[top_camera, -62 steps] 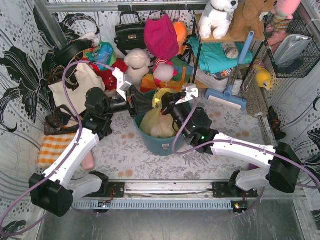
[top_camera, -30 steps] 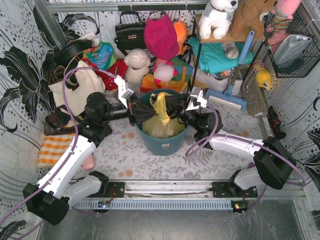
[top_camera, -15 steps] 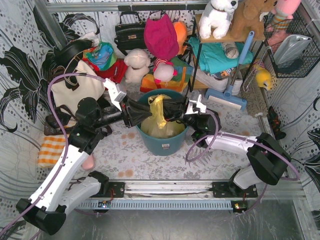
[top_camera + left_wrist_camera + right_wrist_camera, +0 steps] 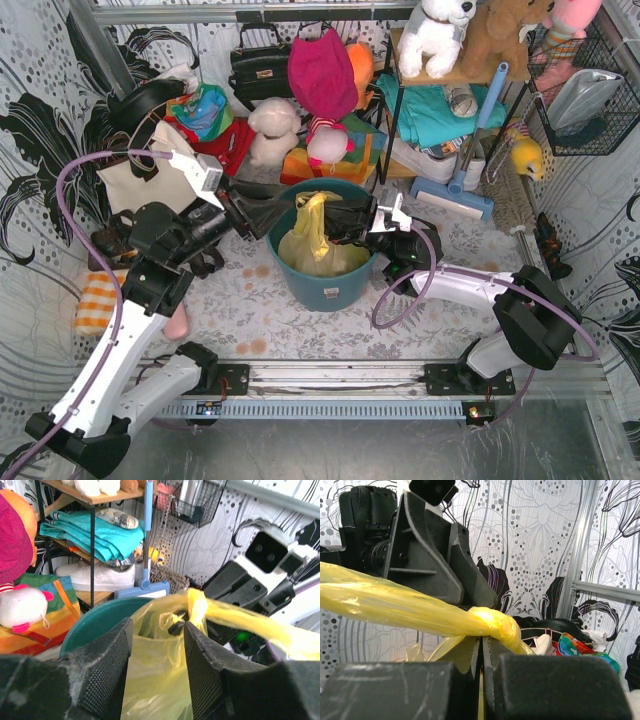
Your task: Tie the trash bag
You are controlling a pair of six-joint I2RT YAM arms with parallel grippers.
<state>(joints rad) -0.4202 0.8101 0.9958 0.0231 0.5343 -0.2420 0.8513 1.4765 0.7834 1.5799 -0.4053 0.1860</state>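
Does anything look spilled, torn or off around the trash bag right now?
Nothing stands out. The trash bag sits upright in the bin, with the knot on top and no tear or spilled waste in view. The right gripper pinches plastic by the knot; the left gripper is open.

The top external camera sits above and behind both arms, looking down and forward across the table [image 4: 460,245]. The arm bases lie along its lower edge and the cluttered far wall runs along the top, far enough back to take in both arms. The left wrist camera sits just behind the left gripper [image 4: 157,630] and looks along its fingers towards the right arm, with the trash bag [image 4: 155,670] filling the near field. The right wrist camera looks the opposite way over the right gripper [image 4: 481,652], very close to the bag's knot [image 4: 492,622]. The two wrist views face each other, each showing the other's gripper. All three views share the bag.
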